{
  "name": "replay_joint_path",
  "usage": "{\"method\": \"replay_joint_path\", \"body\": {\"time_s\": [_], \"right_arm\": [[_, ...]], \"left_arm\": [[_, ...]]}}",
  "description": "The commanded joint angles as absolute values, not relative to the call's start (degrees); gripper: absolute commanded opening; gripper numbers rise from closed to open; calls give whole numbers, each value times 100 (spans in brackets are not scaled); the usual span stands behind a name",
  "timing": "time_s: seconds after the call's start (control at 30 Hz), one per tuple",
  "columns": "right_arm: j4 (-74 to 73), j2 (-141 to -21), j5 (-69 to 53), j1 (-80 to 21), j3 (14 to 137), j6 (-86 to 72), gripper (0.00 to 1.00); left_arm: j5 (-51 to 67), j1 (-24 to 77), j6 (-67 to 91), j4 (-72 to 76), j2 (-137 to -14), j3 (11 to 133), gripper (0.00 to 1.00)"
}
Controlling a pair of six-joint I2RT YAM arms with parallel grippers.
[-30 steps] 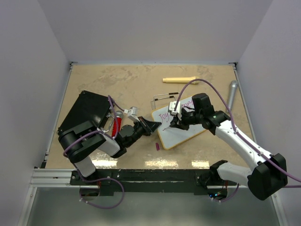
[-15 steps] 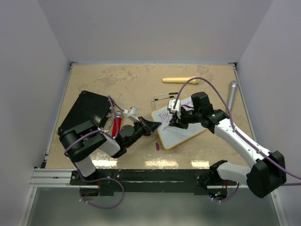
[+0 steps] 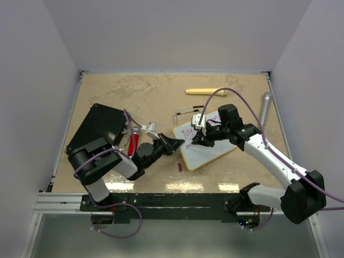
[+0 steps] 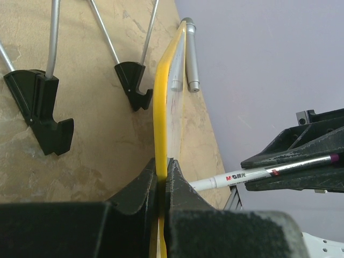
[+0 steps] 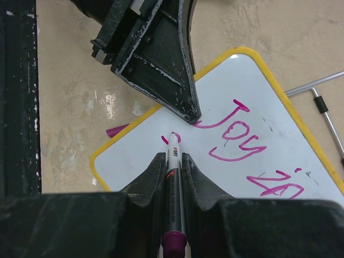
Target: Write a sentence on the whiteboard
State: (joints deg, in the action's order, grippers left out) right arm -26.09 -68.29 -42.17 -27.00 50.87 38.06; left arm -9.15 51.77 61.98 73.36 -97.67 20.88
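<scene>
your left claw [image 4: 162, 172] pinched the whiteboard [image 4: 160, 107] by its rim, and your right claw [image 5: 172, 161] gripped the marker [image 5: 173, 144]; pressing too hard could have tipped it, smearing the sentence [image 5: 235, 144].

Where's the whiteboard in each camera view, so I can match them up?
Top external: whiteboard centre-right, tilted.
Left wrist: edge-on, yellow rim up the middle, pinched by the left gripper.
Right wrist: white face across centre and right, with pink writing.
Shared landmark: the left gripper clamped on its rim, in all three.
</scene>
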Motion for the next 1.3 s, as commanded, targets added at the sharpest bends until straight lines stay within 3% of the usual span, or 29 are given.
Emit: {"method": "replay_joint_path", "body": {"time_s": [0.0,0.67,1.27], "right_arm": [[-2856,-6926,-4447,-2751,5221,4192,0],[-2997,-6653,-3700,-2734,5062,4114,0],[-2874,-6548,-4324,-2382,5273,4078,0]], "left_arm": [[-914,5203,5836,7708,-9774,2127,0],[-941,5203,5836,7752,-9712,2030,0],[-888,5203,5818,7778,-9747,2048,0]]}}
